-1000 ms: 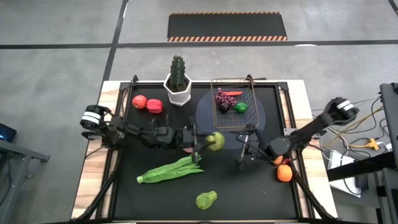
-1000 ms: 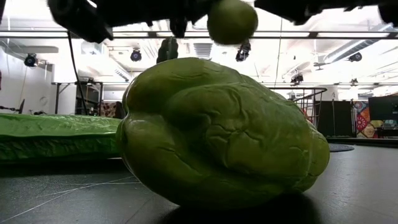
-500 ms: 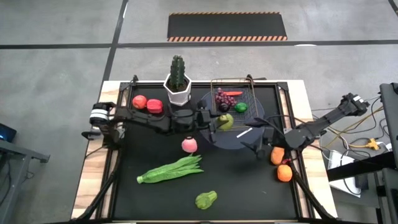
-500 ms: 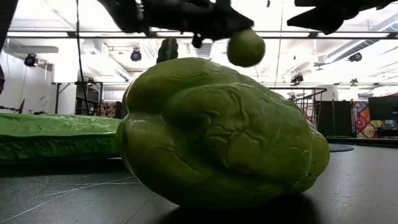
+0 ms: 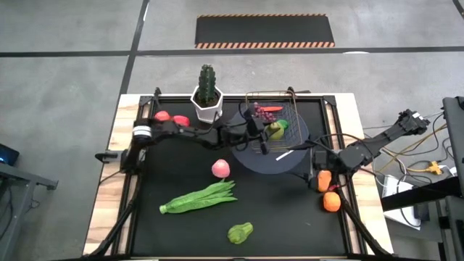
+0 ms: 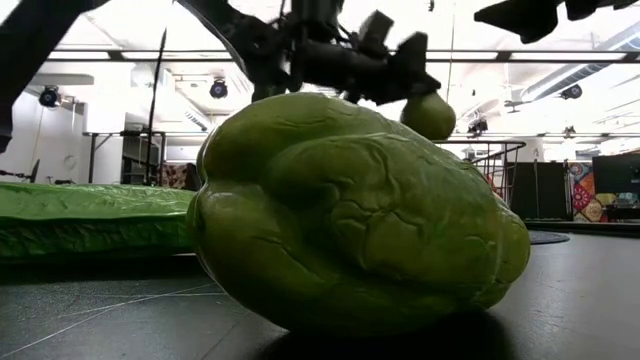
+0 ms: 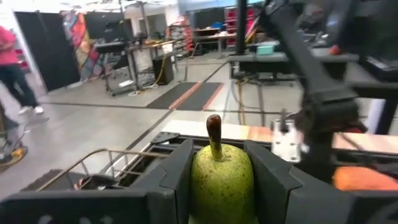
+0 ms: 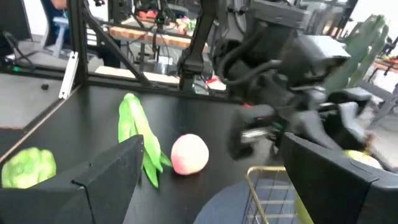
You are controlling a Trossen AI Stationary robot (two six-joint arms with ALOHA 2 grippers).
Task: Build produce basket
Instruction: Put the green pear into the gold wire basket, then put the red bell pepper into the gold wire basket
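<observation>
From above, the left gripper [image 5: 267, 135] reaches across the black mat to the basket [image 5: 290, 105] at about one o'clock on the table, its fingers closed on the green pear [image 5: 275, 131] over the basket's near edge; inside the wire the purple grapes [image 5: 256, 112], a carrot [image 5: 270, 109] and a lime [image 5: 283, 124] are only partly visible past the arm. The round grey plate [image 5: 279, 161] lies under the basket, the cactus pot [image 5: 207, 101] at eleven o'clock, two red tomatoes [image 5: 162, 116] half hidden behind the left arm. The peach [image 5: 220, 169] sits near centre, the green beans [image 5: 199, 197] at seven o'clock, a wrinkled green vegetable [image 5: 240, 233] at six. The right gripper [image 5: 317, 161] waits at three o'clock beside two oranges [image 5: 324, 181] — its tips are too small here to judge. In the low view the wrinkled vegetable fills nearly everything; the pear [image 6: 428, 116] hangs above it, the gripper holding it a dark silhouette. The left wrist view shows the fingers [image 7: 169, 177] pressed to both sides of the pear [image 7: 222, 182], stem up, basket wire [image 7: 93, 160] beyond. The right wrist view shows that gripper's fingers [image 8: 109, 175] spread wide — empty — with the peach [image 8: 189, 154], beans [image 8: 140, 136] and a basket corner [image 8: 267, 193] ahead.
</observation>
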